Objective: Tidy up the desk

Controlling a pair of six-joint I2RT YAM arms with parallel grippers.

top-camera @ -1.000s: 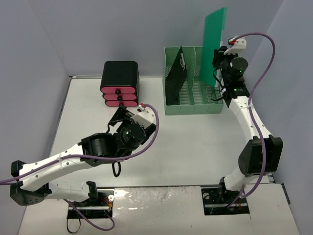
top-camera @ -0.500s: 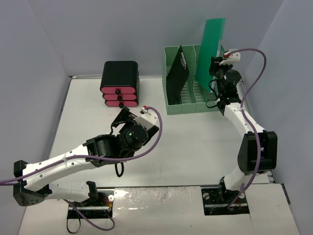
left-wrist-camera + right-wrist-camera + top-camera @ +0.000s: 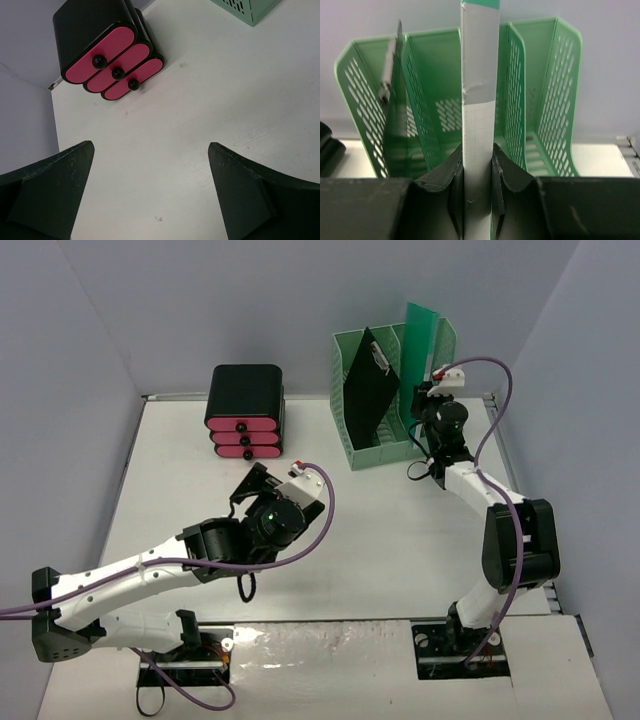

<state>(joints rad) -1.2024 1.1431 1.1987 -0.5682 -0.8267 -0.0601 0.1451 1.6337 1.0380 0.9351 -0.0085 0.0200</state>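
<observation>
We record a black clipboard (image 3: 365, 390) in the green rack's (image 3: 378, 456) left bay. At its right side the right tool (image 3: 478, 196) clamps a green folder (image 3: 424, 338); the left tool (image 3: 150, 192) stands apart.

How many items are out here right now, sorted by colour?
Black: 2, drawer unit (pink fronts) and clipboard
Green: 2, rack and folder
Total: 4
</observation>
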